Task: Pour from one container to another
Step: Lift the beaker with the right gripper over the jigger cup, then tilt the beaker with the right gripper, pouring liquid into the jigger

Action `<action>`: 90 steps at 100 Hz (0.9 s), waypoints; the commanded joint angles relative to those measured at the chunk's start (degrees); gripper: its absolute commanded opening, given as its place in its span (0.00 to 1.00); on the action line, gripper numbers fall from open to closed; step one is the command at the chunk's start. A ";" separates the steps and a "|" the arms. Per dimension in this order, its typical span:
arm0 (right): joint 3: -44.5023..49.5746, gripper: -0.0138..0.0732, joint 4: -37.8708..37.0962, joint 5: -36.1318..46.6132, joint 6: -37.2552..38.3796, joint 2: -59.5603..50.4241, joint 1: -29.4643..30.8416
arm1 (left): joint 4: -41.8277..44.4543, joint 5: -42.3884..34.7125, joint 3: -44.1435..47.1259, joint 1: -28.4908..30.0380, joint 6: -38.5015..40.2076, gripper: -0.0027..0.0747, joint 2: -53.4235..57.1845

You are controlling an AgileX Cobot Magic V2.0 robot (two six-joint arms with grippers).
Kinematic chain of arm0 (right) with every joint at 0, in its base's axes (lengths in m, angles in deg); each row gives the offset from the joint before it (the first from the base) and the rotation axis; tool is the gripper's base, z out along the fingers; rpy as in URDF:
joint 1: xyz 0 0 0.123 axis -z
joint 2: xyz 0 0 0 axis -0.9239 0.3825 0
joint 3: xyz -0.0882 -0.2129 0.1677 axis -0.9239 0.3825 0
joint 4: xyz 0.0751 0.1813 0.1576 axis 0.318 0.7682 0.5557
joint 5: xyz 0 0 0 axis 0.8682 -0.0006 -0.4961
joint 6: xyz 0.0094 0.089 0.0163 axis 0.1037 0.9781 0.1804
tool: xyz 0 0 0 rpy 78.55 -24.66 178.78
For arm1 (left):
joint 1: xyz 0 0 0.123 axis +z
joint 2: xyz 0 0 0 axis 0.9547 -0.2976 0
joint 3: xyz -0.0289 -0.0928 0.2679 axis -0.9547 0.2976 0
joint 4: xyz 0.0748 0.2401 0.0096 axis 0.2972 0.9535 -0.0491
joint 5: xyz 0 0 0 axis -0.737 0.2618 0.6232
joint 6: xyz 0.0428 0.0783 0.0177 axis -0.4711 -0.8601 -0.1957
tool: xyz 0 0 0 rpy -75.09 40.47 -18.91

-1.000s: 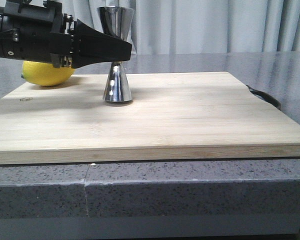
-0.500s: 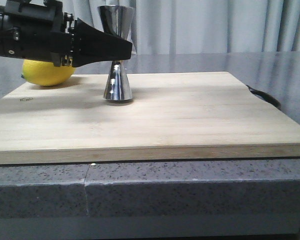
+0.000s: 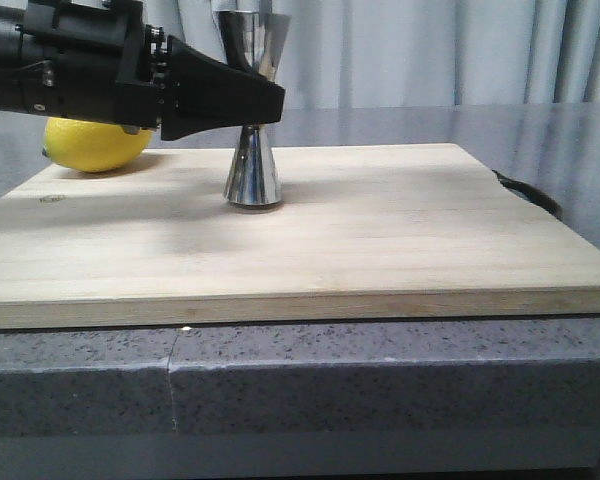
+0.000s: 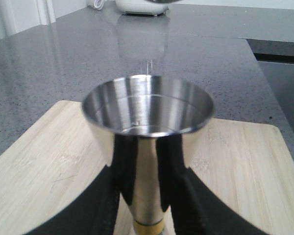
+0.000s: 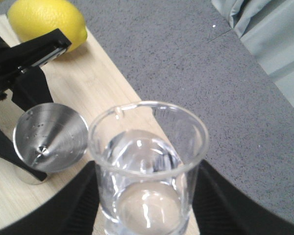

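Steel jigger (image 3: 253, 150) stands upright on our wooden board (image 3: 380, 240), its narrow waist clamped by our left tool (image 3: 265, 100). Only the right wrist view shows the glass beaker (image 5: 148, 169), part full of clear liquid, gripped in our right tool (image 5: 147, 205) above and just beside the jigger's open cup.

I see a grey speckled stone counter (image 3: 380, 385) carrying a pale wooden cutting board (image 3: 380, 240) that lies flat on it. On the board, the steel jigger (image 3: 253, 175) stands upright about midway between the front and back edges. A yellow lemon (image 3: 95, 145) rests at the board's back left corner, well apart from the jigger.
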 commanded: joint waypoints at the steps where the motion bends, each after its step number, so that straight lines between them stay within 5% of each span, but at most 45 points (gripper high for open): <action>1: -2.55 0.51 -1.26 2.29 -3.12 -1.49 -0.08 | -5.29 5.94 -1.58 -0.71 -0.29 0.28 2.34; 90: -2.59 0.51 -1.26 1.32 -22.19 -1.30 -0.08 | -5.29 5.94 -3.96 -0.71 -0.29 0.28 2.34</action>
